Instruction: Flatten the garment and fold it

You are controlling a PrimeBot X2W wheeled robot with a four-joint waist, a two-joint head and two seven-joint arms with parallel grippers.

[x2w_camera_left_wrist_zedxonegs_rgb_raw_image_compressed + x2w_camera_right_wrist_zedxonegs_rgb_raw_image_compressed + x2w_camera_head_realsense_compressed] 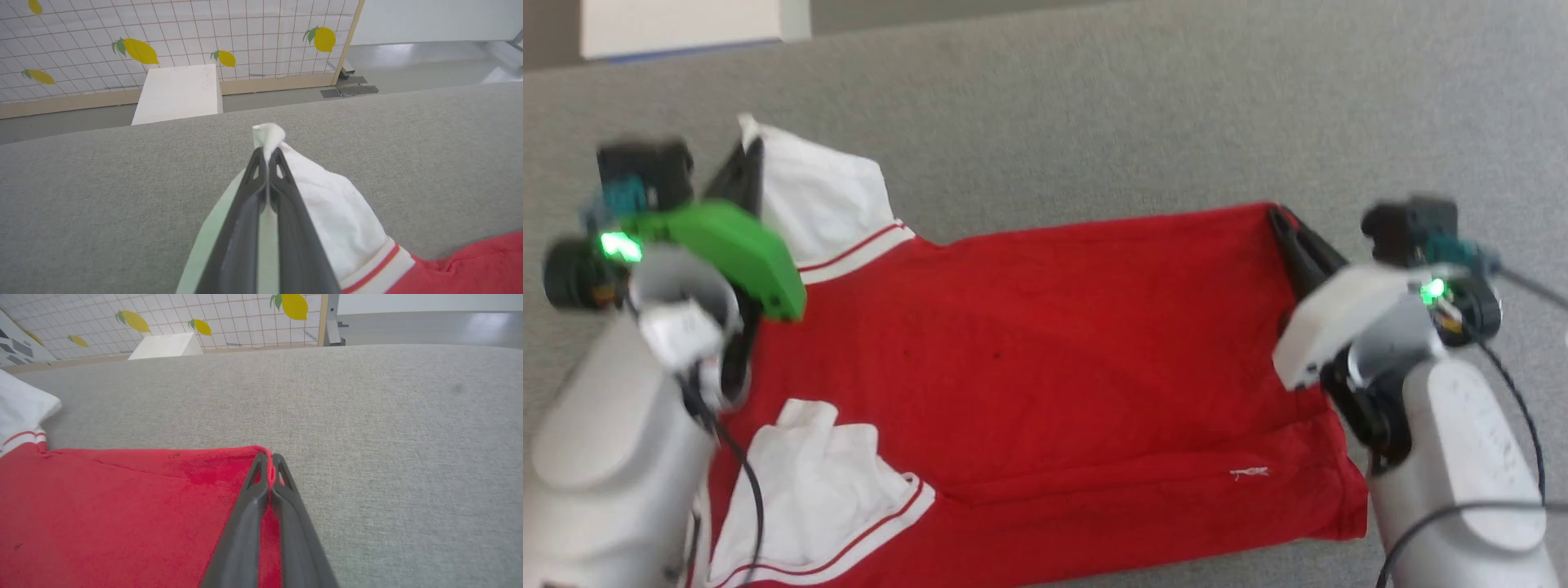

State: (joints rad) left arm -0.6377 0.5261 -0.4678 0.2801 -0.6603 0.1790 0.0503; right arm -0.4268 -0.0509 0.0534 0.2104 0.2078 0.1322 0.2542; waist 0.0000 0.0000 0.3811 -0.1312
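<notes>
Here's the garment (pixel 1045 343), a red jersey spread wide across the grey cloth-covered desk (pixel 1094 122), mostly flat with a few soft creases through its middle and a fold running along its near side. At the garment's left end both sleeves are white, joined to the red body at white, red-striped trim; the nearer sleeve lies crumpled in a heap. The left pincer (pixel 267 153) is at the garment's far-left sleeve, fingers pressed together on the white fabric, a small tuft of cloth poking out just past the tips. Over at the garment's far-right corner, the right pincer (pixel 269 457) is pressed together too, pinching the red hem right at the corner, with a sliver of red showing between the two dark fingers. A small white mark (pixel 1250 472) sits on the red cloth near the garment's near-right corner. Bare grey desk runs on beyond the garment's far edge. Farther off behind the garment, past the desk, a white block (pixel 177 94) stands on the floor against a gridded panel (pixel 184 32) printed with yellow lemons.
</notes>
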